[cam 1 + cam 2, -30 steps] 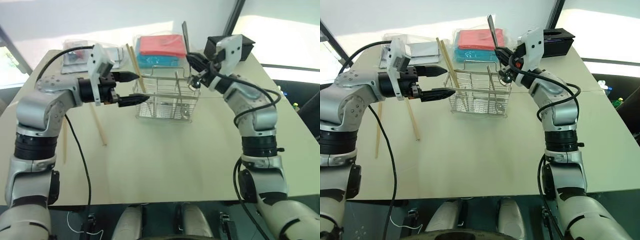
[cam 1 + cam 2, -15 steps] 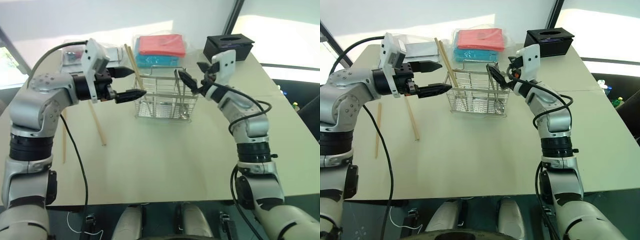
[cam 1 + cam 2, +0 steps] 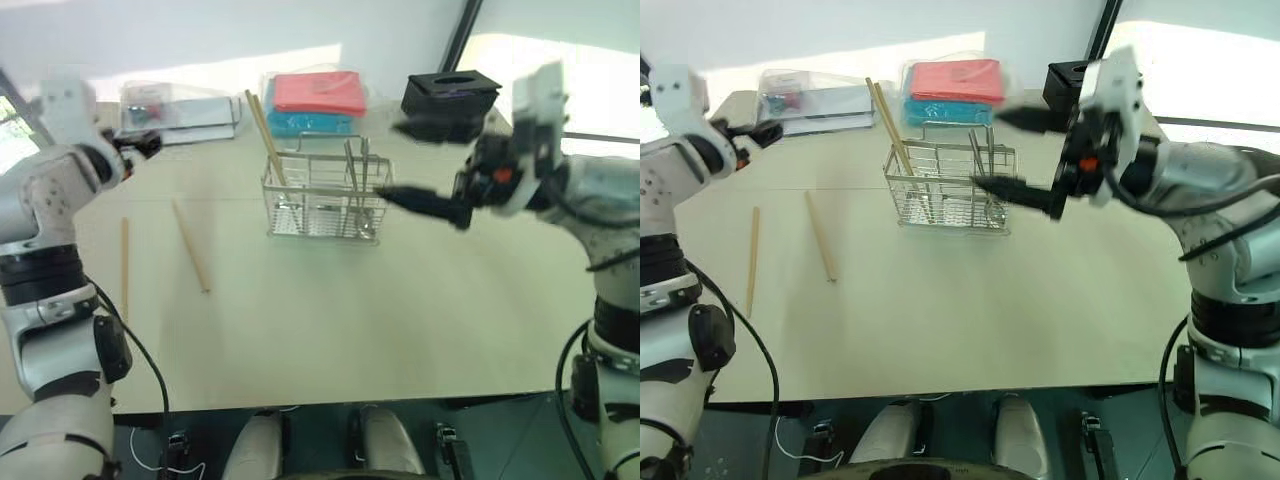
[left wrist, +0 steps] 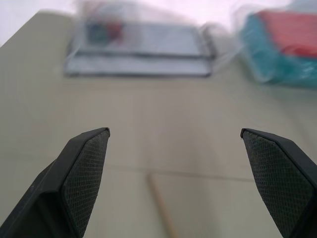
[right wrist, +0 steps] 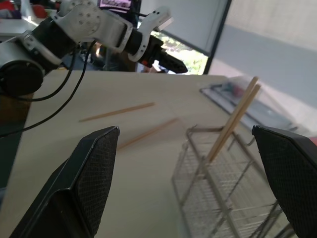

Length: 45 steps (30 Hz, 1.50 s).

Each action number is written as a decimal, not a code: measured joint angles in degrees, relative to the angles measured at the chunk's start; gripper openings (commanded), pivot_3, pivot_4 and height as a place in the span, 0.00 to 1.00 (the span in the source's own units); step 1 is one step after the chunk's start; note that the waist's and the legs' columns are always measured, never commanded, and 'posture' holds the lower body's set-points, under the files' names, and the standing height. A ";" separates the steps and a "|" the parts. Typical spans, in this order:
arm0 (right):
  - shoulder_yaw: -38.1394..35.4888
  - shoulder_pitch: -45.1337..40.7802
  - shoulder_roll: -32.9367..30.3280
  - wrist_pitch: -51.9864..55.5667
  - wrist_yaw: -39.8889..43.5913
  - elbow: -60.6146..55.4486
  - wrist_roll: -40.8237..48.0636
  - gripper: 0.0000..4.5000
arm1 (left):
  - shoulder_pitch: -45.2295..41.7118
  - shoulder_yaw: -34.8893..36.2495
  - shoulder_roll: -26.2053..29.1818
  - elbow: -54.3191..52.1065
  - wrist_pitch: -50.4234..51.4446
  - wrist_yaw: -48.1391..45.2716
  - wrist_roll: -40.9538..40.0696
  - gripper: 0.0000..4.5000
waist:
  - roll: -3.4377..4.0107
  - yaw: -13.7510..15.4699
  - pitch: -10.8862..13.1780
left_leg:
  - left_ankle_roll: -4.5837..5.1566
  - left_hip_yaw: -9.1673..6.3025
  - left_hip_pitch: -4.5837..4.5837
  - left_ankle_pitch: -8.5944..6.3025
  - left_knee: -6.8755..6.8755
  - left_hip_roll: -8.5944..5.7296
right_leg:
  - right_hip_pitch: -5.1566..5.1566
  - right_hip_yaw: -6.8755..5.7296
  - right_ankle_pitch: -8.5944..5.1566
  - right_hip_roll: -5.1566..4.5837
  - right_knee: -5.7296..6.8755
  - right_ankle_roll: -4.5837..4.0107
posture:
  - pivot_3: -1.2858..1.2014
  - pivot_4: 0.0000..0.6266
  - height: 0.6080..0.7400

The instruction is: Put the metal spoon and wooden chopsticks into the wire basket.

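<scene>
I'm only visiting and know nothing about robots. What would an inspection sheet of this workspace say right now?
Surface: pale table, bare at the near edge.
Job's things: wire basket upright; two wooden chopsticks and the metal spoon stand in it; two more chopsticks lie flat to its left.
Clutter: red and blue packets, black box, clear packages at the far edge.
Hands: left hand open, empty; right hand open, empty, beside the basket.
Cables: black cable along the left arm.
Surroundings: bright windows.
</scene>
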 measured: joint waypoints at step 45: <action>-3.36 16.05 -3.87 -0.86 -3.33 -7.73 2.25 1.00 | -14.03 -6.65 1.47 45.39 -18.54 -4.86 8.53 0.01 | -0.40 1.43 -0.02 | -0.13 0.04 -0.22 0.02 -0.03 -0.04 | -0.07 -0.15 0.03 -0.40 -0.43 0.03 | 0.52 0.24 0.45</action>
